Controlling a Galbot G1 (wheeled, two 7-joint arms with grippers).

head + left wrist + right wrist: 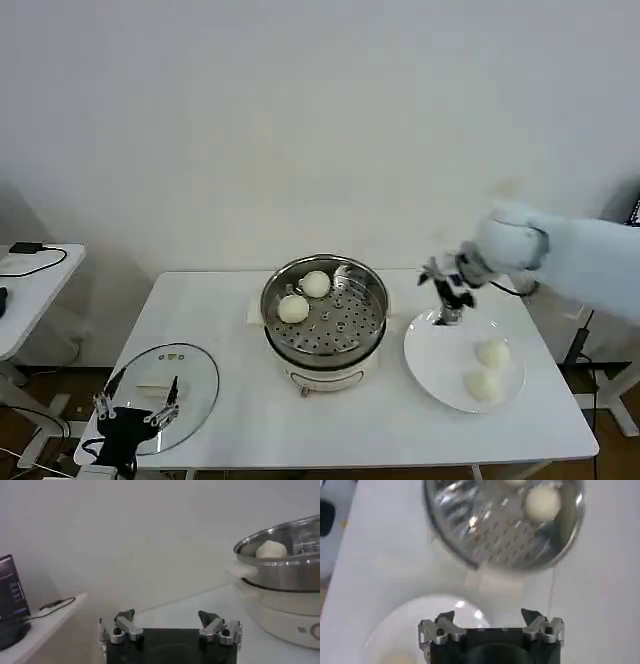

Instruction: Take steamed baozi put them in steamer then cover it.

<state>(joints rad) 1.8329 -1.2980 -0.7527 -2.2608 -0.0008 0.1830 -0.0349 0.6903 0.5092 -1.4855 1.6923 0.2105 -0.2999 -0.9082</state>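
The steamer (280, 575) is cut off at the frame edge in the left wrist view, and one baozi (271, 549) is half hidden behind its rim. The right arm (570, 255) is blurred in the head view.

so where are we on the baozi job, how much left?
About halfway. Done: two baozi sit on the steamer tray. In hand: nothing held; the right end effector is open above the far edge of the plate, where two more buns wait. Left: move those two, then fit the cover, lying on the table by the open left end effector.
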